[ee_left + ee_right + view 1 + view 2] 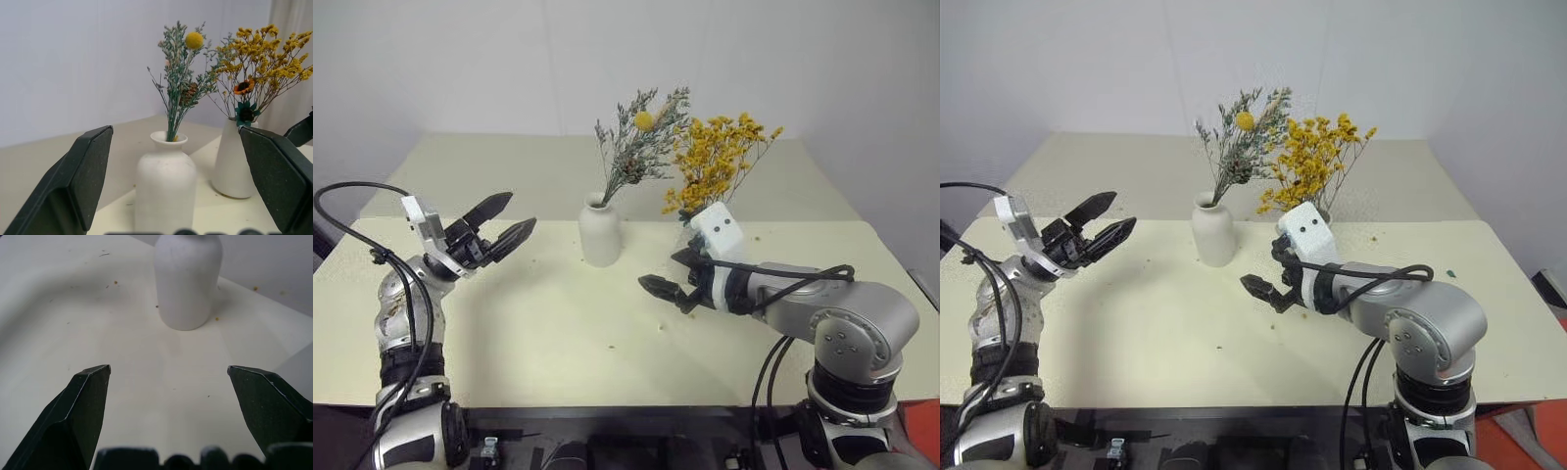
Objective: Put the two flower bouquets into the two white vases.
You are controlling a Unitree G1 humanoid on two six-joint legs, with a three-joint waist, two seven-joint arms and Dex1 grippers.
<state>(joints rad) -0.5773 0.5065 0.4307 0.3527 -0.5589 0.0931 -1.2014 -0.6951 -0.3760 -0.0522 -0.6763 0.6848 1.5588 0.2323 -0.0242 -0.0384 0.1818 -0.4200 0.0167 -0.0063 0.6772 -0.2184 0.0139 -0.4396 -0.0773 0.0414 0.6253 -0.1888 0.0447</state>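
On table (558,333), 2 bouquets in 2 vases — left gripper (502,225), right gripper (668,277) wide open, empty.

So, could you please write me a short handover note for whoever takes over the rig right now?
Left claw: open, holding nothing, raised above the table to the left of the vases.
Right claw: open, holding nothing, low over the table in front of the tapered vase.
Grey-green sprig with its round yellow bloom: standing in the bottle-shaped vase.
Bushy yellow bunch: standing in the tapered vase, behind the right arm.
Done: both bouquets are in their vases, both vases upright.
Left: nothing on the placing; I would just draw both arms back without knocking the vases.
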